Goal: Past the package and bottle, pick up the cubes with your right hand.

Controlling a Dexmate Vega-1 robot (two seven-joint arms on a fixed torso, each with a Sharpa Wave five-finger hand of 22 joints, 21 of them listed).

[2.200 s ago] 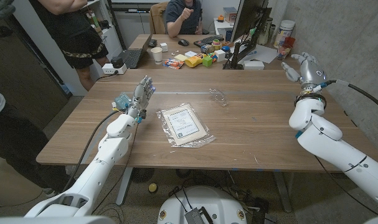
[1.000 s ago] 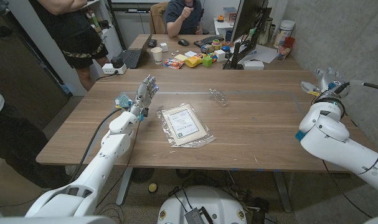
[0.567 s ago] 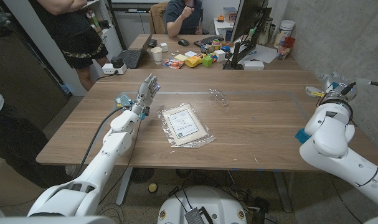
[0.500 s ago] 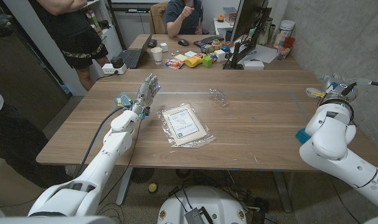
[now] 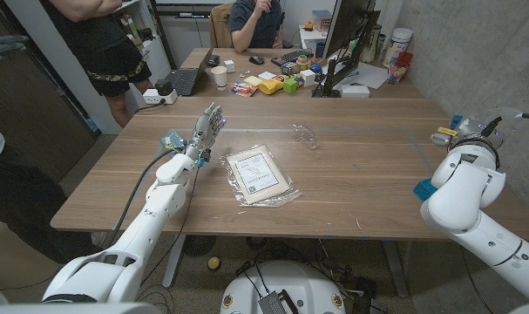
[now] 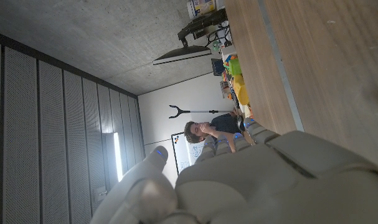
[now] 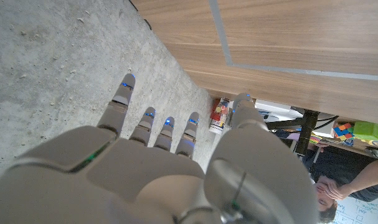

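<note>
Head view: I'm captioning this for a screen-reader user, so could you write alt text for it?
Two white robot arms reach over a wooden table; the left hand stands open beside a flat clear package, and the right hand is raised at the table's right edge. A crumpled clear bottle lies beyond the package, with coloured cubes on the cluttered desk behind.

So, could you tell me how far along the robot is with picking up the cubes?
Nothing looks done yet. The cubes sit among clutter on the far desk, beyond the package and the clear bottle lying on the table. The right hand is open at the table's right edge, holding nothing. The left hand is open too, beside the package. The reach past both items, the grasp and the lift are all left.
</note>
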